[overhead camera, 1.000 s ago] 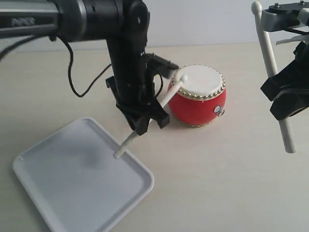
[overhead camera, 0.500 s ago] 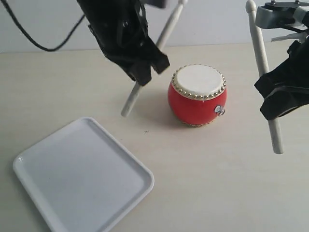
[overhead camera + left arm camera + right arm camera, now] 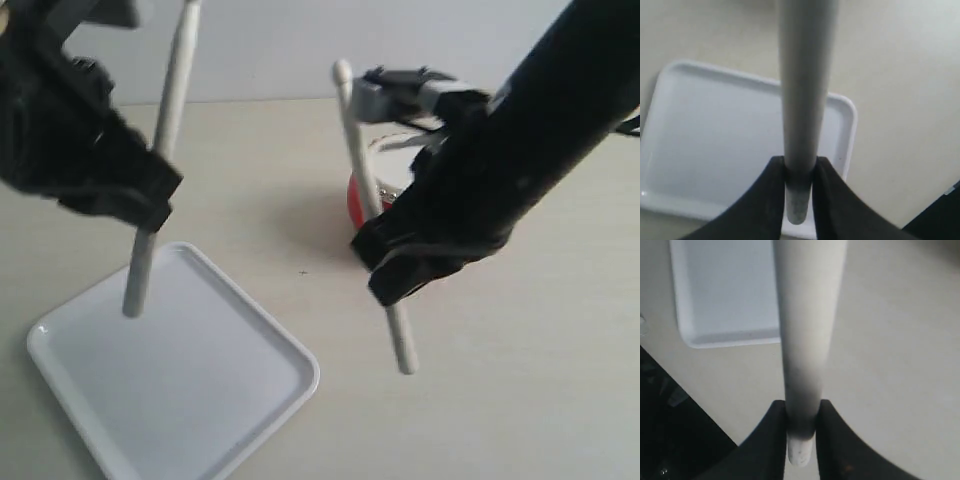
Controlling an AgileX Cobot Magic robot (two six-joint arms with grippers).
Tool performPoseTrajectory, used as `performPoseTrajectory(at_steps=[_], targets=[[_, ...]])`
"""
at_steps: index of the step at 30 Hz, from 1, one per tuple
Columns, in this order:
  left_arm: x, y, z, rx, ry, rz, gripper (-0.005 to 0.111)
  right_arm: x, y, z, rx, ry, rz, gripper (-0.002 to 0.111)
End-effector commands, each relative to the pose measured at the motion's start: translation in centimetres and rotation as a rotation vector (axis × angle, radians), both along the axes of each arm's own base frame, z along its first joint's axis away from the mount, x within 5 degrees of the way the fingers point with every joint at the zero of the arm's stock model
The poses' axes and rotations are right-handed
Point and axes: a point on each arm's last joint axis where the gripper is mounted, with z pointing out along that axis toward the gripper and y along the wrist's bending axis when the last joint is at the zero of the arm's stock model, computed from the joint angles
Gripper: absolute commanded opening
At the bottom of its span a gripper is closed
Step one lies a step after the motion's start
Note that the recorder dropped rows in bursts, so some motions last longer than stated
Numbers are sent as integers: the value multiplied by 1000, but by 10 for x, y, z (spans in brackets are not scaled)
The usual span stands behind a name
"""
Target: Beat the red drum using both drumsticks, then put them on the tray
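The red drum point(image 3: 353, 208) is mostly hidden behind my right arm; only a red sliver and a bit of cream top show. My left gripper point(image 3: 150, 212) point(image 3: 799, 192) is shut on a pale drumstick point(image 3: 165, 120) point(image 3: 805, 90), held nearly upright with its lower end over the white tray point(image 3: 210, 390) point(image 3: 705, 145). My right gripper point(image 3: 392, 278) point(image 3: 801, 432) is shut on the other drumstick point(image 3: 352, 130) point(image 3: 807, 315), also near upright, in front of the drum, its lower end above the table right of the tray point(image 3: 725, 290).
The tabletop is pale beige, with a light wall behind. The tray lies at the front left with one side facing the drum. My right arm's dark body stretches from the upper right across the drum.
My left gripper has swung left and up from beside the drum to over the tray, drumstick still held. My right arm has moved left across the drum with its stick.
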Motion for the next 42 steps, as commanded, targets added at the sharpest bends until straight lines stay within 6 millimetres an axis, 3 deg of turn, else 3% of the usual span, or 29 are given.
performPoseTrajectory(at_steps=[1, 4, 8, 13, 16, 19, 23, 30, 35, 42], targets=[[-34, 39, -26, -47, -7, 151, 0, 4, 38, -33, -39, 44, 91, 0], [-55, 60, -36, -92, -31, 237, 0, 9, 62, -46, -83, 78, 178, 0], [-76, 81, -39, -137, -66, 315, 0, 19, 90, -46, -118, 61, 251, 0], [-100, 108, -24, -215, -196, 432, 0, 27, 123, -48, -234, 34, 342, 0], [-112, 123, -18, -181, -249, 472, 0, 30, 135, -65, -284, 64, 373, 0], [-116, 127, -19, -173, -229, 505, 0, 43, 149, -85, -336, 32, 397, 0], [-118, 126, -22, -167, -193, 504, 0, 55, 169, -95, -306, 30, 374, 0], [-120, 127, -40, -135, -149, 507, 0, 59, 177, -104, -286, 39, 380, 0], [-117, 126, -39, -154, -179, 505, 0, 61, 175, -104, -307, 20, 390, 0], [-115, 126, -37, -166, -212, 506, 0, 61, 172, -77, -290, -51, 402, 0]])
